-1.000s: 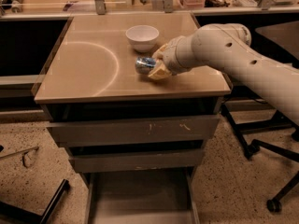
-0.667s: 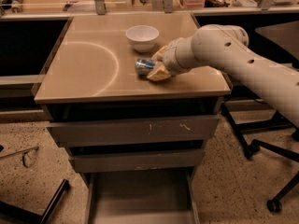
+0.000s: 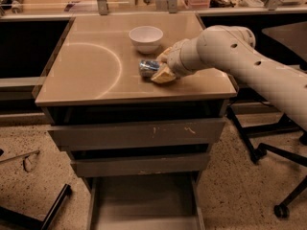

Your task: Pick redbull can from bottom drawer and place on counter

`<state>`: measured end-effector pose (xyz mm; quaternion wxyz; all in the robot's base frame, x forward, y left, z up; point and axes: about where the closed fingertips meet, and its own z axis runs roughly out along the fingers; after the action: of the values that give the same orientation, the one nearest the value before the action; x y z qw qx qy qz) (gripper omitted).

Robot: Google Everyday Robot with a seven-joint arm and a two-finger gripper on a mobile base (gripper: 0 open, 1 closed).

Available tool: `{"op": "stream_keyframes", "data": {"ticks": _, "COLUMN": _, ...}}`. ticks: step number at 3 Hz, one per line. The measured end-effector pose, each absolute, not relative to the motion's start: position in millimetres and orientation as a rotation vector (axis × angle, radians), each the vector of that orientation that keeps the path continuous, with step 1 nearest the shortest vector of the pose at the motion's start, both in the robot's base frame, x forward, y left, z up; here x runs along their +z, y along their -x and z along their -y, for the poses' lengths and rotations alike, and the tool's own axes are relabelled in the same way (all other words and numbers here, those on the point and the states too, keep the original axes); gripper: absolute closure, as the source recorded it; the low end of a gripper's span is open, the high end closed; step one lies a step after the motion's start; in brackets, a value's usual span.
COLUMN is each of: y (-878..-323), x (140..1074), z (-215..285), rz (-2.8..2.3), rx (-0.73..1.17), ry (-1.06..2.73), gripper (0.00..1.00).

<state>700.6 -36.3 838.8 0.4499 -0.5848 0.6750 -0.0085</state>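
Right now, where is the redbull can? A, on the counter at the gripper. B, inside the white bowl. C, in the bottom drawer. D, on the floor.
A: the redbull can lies on its side on the counter, at the gripper, nearer the counter's front edge than the white bowl.

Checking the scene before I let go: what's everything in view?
can: 1, silver-blue, on its side on the counter
bowl: 1, white, on the counter behind the can
counter: 1, tan, cabinet top
bottom drawer: 1, grey, lowest, pulled out
upper drawers: 2, grey, above it
chair base: 1, black, floor at right
arm: 1, white, reaching in from the right
gripper: 1, tan fingers, shut on the can
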Motion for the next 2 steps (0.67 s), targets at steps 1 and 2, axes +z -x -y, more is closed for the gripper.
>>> {"op": "stream_keyframes", "data": {"ticks": 1, "y": -700.6, "x": 838.8, "z": 36.3, "rz": -1.669, "rx": -0.021, "ry": 1.446, "gripper": 0.59}}
{"op": "stream_keyframes", "data": {"ticks": 2, "y": -700.6, "x": 838.8, "z": 36.2, "rz": -1.669, "rx": -0.021, "ry": 1.446, "gripper": 0.36}}
